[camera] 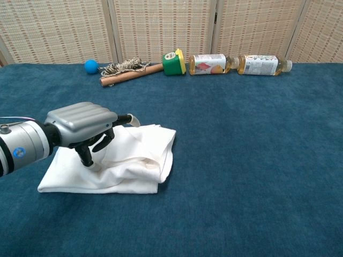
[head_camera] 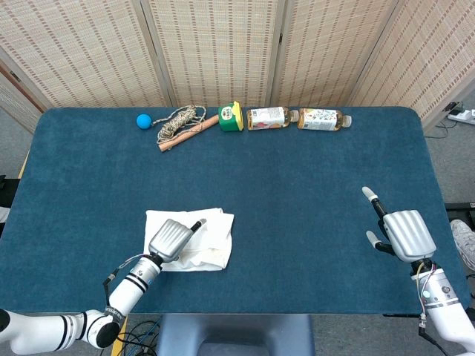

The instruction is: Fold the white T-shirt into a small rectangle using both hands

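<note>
The white T-shirt (head_camera: 208,239) (camera: 142,155) lies folded into a rough rectangle on the blue table, near the front left; its right edge is bunched and thick. My left hand (head_camera: 169,239) (camera: 80,124) hovers over the shirt's left half with its fingers curled under the palm and one finger pointing forward. Its thumb points down and touches the cloth; nothing is gripped. My right hand (head_camera: 401,231) hovers far to the right near the table's front edge, away from the shirt, holding nothing, one finger and the thumb spread out.
Along the far edge lie a blue ball (head_camera: 142,120), a coil of rope with a wooden stick (head_camera: 182,126), a green and yellow cup (head_camera: 231,117) on its side, and two bottles (head_camera: 271,117) (head_camera: 321,119). Folding screens stand behind the table.
</note>
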Available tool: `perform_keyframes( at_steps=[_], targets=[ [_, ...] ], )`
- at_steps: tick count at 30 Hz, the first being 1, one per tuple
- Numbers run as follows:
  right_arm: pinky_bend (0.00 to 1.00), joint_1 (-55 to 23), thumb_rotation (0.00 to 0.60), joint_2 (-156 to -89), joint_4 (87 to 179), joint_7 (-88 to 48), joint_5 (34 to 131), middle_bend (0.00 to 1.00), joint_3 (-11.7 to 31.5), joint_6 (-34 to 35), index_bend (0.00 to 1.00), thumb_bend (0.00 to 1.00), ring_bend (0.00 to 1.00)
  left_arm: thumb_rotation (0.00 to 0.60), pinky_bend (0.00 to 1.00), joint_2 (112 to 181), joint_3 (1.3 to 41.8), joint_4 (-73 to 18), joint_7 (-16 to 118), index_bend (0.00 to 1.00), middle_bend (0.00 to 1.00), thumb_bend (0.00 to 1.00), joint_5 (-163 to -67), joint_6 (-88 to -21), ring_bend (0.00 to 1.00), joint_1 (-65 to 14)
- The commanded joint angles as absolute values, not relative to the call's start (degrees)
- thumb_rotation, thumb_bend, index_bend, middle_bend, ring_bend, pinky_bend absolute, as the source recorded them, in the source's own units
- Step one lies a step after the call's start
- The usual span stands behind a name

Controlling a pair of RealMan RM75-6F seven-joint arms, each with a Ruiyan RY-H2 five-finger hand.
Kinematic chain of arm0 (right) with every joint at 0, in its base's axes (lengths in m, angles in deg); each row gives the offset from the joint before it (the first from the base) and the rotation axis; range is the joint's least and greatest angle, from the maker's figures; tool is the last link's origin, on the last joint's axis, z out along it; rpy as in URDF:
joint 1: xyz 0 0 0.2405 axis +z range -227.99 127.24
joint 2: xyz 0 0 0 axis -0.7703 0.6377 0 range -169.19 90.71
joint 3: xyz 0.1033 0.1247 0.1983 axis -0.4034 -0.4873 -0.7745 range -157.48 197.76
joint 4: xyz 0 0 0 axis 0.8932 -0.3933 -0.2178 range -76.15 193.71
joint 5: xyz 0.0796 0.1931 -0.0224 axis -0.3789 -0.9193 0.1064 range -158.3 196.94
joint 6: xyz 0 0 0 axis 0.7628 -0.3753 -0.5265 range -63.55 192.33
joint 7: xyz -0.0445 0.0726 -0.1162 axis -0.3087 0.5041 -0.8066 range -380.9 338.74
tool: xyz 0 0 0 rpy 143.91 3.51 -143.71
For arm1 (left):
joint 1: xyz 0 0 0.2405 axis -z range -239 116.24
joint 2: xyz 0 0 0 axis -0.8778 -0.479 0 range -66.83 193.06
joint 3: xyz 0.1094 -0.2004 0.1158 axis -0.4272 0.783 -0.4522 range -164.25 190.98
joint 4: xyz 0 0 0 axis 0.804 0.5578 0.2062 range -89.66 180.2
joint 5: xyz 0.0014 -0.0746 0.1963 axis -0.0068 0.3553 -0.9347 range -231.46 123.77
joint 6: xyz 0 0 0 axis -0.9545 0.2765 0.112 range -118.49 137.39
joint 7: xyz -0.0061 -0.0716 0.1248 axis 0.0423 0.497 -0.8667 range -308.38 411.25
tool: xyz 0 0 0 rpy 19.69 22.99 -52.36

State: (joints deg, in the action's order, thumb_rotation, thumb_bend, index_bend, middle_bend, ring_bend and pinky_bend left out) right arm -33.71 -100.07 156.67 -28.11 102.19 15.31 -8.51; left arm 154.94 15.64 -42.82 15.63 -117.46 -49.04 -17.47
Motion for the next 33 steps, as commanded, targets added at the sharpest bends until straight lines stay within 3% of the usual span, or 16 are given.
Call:
perform_keyframes(
  at_steps=[1, 13, 18, 21, 33],
  targets=[
    [1.0, -33.8, 0.6, -100.0, 156.7, -28.1, 102.1, 0.92, 15.3, -8.6, 0.0, 0.33, 0.94, 0.6, 0.9, 155.8, 16.3, -41.9, 16.0, 0.15, 0.77, 0.16, -117.5, -48.9, 0.7, -17.3],
    [1.0, -34.0, 0.6, -99.9, 156.5, -27.7, 101.8, 0.92, 15.1, -8.8, 0.0, 0.33, 0.94, 0.6, 0.9, 160.3, 19.7, -36.0, 19.3, 0.27, 0.77, 0.16, -117.5, -48.3, 0.7, -16.3],
    [1.0, -34.1, 0.6, -99.9, 156.3, -27.4, 101.8, 0.92, 15.1, -9.0, 0.0, 0.33, 0.94, 0.6, 0.9, 159.9, 19.6, -36.3, 21.6, 0.46, 0.77, 0.16, -117.4, -46.5, 0.7, -16.4],
    [1.0, -34.1, 0.6, -99.9, 156.2, -27.3, 101.8, 0.92, 15.1, -9.0, 0.0, 0.33, 0.94, 0.6, 0.9, 159.6, 19.2, -36.4, 22.2, 0.5, 0.77, 0.16, -118.2, -46.2, 0.7, -16.5],
    [1.0, -34.2, 0.6, -99.9, 156.1, -27.2, 101.8, 0.92, 15.1, -9.1, 0.0, 0.33, 0.94, 0.6, 0.9, 158.9, 19.4, -37.4, 26.9, 0.6, 0.78, 0.44, -120.6, -45.1, 0.7, -16.7]
  ],
)
